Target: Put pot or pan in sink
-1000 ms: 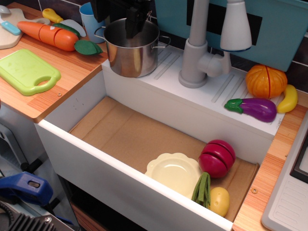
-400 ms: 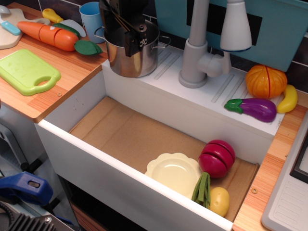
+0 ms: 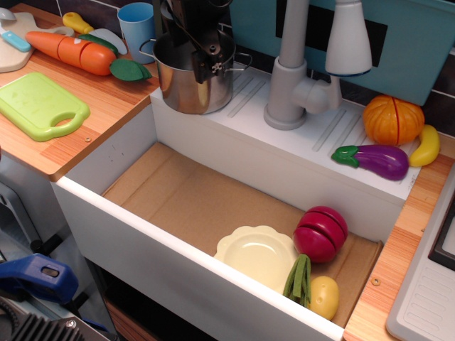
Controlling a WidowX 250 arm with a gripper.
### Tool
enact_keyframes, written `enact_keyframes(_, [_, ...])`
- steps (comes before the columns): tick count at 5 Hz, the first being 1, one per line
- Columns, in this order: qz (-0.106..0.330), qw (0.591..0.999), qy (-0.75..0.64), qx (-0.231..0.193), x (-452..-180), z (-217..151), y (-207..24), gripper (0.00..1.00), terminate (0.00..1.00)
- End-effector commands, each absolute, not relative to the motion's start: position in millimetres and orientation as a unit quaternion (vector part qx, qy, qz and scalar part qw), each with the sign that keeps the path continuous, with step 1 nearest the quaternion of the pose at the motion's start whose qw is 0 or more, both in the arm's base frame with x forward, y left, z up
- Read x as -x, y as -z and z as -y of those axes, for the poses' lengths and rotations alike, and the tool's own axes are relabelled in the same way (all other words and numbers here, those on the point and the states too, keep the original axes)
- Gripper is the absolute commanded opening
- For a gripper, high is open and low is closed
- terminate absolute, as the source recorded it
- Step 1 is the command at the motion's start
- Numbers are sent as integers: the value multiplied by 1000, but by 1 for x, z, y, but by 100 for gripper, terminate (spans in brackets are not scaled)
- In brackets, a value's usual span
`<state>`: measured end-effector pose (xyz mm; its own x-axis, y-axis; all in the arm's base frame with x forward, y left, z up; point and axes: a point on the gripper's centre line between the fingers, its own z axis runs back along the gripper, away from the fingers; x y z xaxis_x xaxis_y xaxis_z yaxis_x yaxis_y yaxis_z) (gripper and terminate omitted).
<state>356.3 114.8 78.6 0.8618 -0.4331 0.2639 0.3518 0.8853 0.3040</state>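
The shiny steel pot [image 3: 179, 89] stands on the white ledge at the sink's back left corner, next to the blue cup [image 3: 138, 23]. My black gripper [image 3: 207, 58] reaches down from above over the pot's front right rim. One finger [image 3: 215, 67] shows outside the wall and the other seems to be inside the pot. Whether the jaws press on the rim is hidden. The white sink [image 3: 178, 202] with its brown bottom lies below and in front of the pot. The grey faucet [image 3: 291, 78] stands right of the pot.
In the sink's right end lie a pale yellow plate [image 3: 257, 254], a red cut vegetable [image 3: 321, 233], green beans [image 3: 300, 277] and a potato [image 3: 324, 297]. An eggplant [image 3: 373, 160], pumpkin [image 3: 392, 119] and banana [image 3: 426, 145] sit on the ledge. A green board [image 3: 39, 105] and carrot [image 3: 71, 51] lie at left.
My gripper has come down from above the pot onto its rim and shifted a little to the right. The pot stays in the same spot.
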Motion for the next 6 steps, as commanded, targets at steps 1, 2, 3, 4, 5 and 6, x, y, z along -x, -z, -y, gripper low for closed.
enact_keyframes(1, [201, 953, 196, -113, -369, -121, -77, 100, 0])
enact_keyframes(2, [209, 954, 194, -97, -374, -125, -63, 100, 0])
enact_keyframes(3, [212, 956, 182, -87, -375, -126, -53, 100, 0])
enact_keyframes(4, [204, 959, 174, -92, -375, -124, -50, 0, 0])
enact_keyframes(5, [200, 960, 171, -98, -374, -122, -53, 0, 0])
enact_keyframes(6, [191, 964, 161, -94, -371, -119, -57, 0, 0])
